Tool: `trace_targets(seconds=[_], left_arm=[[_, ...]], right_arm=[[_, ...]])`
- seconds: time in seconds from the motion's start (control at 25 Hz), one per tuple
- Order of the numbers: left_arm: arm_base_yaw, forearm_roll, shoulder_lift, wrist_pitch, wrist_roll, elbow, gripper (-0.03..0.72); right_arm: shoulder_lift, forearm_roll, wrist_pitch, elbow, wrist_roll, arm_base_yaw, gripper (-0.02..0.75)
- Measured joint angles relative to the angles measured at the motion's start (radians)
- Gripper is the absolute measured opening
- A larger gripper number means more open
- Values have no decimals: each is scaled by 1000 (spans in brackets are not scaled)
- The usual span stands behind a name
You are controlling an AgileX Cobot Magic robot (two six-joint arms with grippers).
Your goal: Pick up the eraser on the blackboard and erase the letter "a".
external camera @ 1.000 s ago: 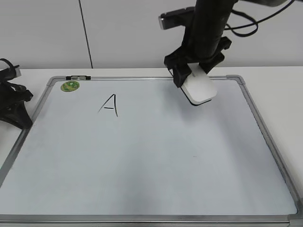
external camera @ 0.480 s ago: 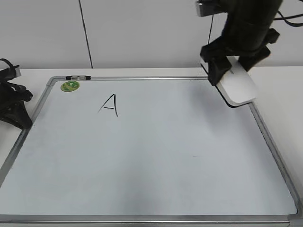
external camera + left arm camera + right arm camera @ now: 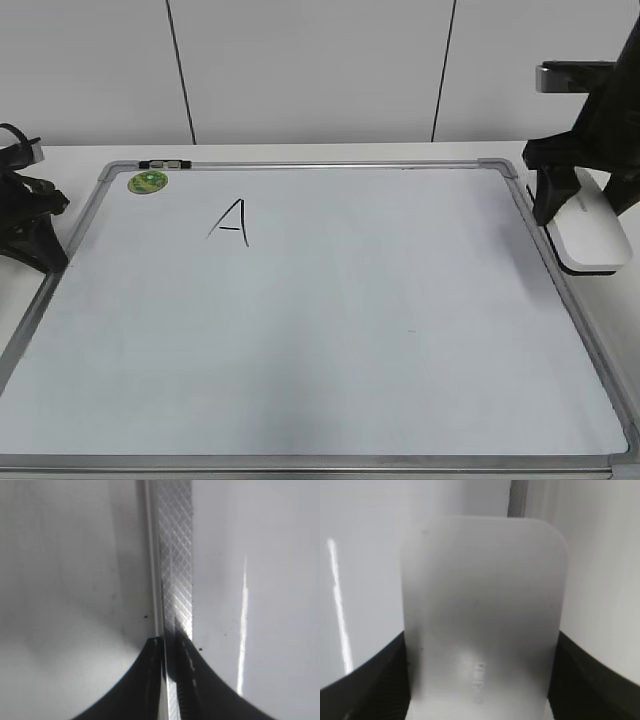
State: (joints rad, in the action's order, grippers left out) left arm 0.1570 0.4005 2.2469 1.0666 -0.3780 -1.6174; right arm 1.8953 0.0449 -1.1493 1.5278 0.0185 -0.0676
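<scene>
The white eraser (image 3: 590, 235) is held in my right gripper (image 3: 578, 198), which is shut on it. It hangs over the right frame edge of the blackboard (image 3: 320, 330), partly beyond it. In the right wrist view the eraser (image 3: 485, 590) fills the middle between the black fingers of my right gripper (image 3: 480, 680), with small grey lettering on top. No lowercase "a" shows anywhere on the board. Only an angular capital "A" (image 3: 232, 222) is drawn at the upper left. My left gripper (image 3: 22, 215) rests shut at the board's left edge, and in the left wrist view (image 3: 167, 642) it sits over the metal frame (image 3: 175, 555).
A green round sticker (image 3: 147, 182) sits in the board's far left corner. The white table surrounds the board, with a white wall behind. The board's frame strip (image 3: 518, 497) shows just beyond the eraser in the right wrist view.
My right gripper has carried the eraser to the right, from above the board's upper middle to over its right frame edge. The left arm has not moved.
</scene>
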Motion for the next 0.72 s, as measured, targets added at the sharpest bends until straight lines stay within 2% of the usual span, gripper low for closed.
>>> trace_targets(seconds=[0.36,0.72], left_arm=[[0,0,0,0,0,0,57],[0,0,0,0,0,0,57]], right_arm=[[132,4,78,36,-2,0,529],[247,-1,91,115,-2,0,529]])
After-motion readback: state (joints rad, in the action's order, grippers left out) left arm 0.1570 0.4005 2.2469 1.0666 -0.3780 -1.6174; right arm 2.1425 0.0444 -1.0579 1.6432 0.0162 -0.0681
